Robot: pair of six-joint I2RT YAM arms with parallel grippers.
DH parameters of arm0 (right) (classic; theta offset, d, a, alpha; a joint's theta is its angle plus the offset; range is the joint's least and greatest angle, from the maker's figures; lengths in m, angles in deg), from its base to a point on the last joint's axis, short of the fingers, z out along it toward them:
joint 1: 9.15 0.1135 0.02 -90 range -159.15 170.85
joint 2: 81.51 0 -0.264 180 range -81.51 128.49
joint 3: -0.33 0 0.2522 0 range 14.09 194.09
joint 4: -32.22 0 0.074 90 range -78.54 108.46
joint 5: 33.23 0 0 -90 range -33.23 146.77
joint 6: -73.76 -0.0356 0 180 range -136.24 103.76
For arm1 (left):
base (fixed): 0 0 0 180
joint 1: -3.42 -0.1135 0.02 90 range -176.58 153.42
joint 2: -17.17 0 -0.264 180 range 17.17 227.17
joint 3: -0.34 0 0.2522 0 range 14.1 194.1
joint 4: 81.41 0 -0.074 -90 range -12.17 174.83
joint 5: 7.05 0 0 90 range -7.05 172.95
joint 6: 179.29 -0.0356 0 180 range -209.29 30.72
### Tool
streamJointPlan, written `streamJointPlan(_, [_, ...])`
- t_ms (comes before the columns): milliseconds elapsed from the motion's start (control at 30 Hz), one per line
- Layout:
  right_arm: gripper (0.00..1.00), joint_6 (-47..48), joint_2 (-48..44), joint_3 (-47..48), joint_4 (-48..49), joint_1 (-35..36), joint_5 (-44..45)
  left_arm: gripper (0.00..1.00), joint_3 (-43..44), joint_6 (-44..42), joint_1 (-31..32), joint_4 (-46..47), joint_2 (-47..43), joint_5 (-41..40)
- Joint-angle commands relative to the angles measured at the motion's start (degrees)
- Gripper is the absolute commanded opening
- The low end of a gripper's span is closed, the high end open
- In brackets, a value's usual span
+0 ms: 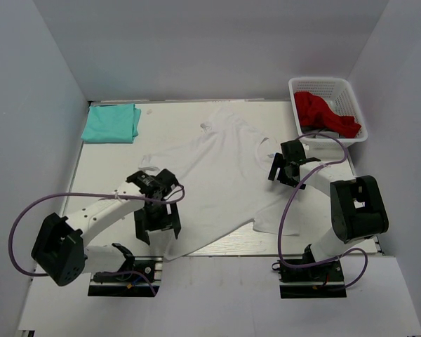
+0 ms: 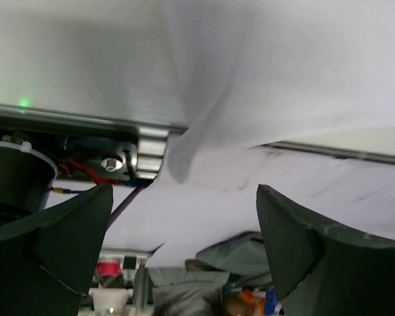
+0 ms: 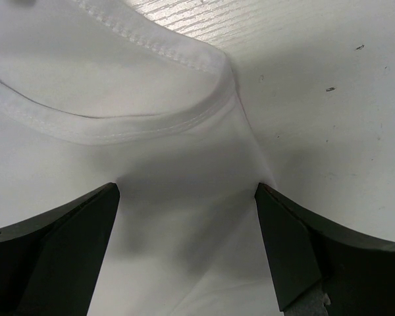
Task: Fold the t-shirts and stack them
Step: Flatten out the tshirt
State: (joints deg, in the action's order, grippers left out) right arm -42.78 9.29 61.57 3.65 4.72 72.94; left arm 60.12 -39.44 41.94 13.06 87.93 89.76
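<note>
A white t-shirt (image 1: 224, 175) lies spread and rumpled across the middle of the table, its lower hem hanging over the near edge. A mint-teal t-shirt (image 1: 112, 123) sits folded at the back left corner. My left gripper (image 1: 156, 223) is at the white shirt's near-left hem by the table edge. It stands open (image 2: 184, 191), with the white cloth (image 2: 283, 79) draped past its fingers and nothing pinched. My right gripper (image 1: 286, 168) hovers low over the shirt's right side. It is open (image 3: 187, 189), straddling flat white cloth just below a stitched hem (image 3: 118, 125).
A white basket (image 1: 351, 91) with a red cloth (image 1: 323, 116) in it stands at the back right. Grey walls close in the table on three sides. The table's metal front rail (image 2: 72, 122) runs right beside my left gripper.
</note>
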Motion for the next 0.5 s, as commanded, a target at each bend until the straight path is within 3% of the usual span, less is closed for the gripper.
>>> streamJointPlan(0, [0.90, -0.35, 1.31, -1.69, -0.92, -0.33, -3.16, 1.00, 9.14, -0.45, 0.24, 2.23, 3.32, -6.79])
streamJointPlan(167, [0.90, 1.14, -3.77, -1.78, -0.22, -0.25, -2.89, 1.00, 20.48, -0.45, -1.52, 8.56, 13.33, -24.81])
streamJointPlan(200, [0.90, 1.49, -4.49, -1.69, 0.13, 0.02, -2.80, 1.00, 22.86, -0.45, -1.52, 8.57, 18.66, -28.31])
streamJointPlan(300, [0.90, 3.95, -8.09, -1.35, 0.48, 0.81, -1.32, 1.00, 32.44, 3.84, -3.18, 2.28, 29.21, -38.32])
streamJointPlan(467, [0.90, 7.37, -11.52, 2.96, -1.63, 3.61, 1.86, 1.00, 41.15, 2.55, -7.93, 4.26, 36.27, -42.58])
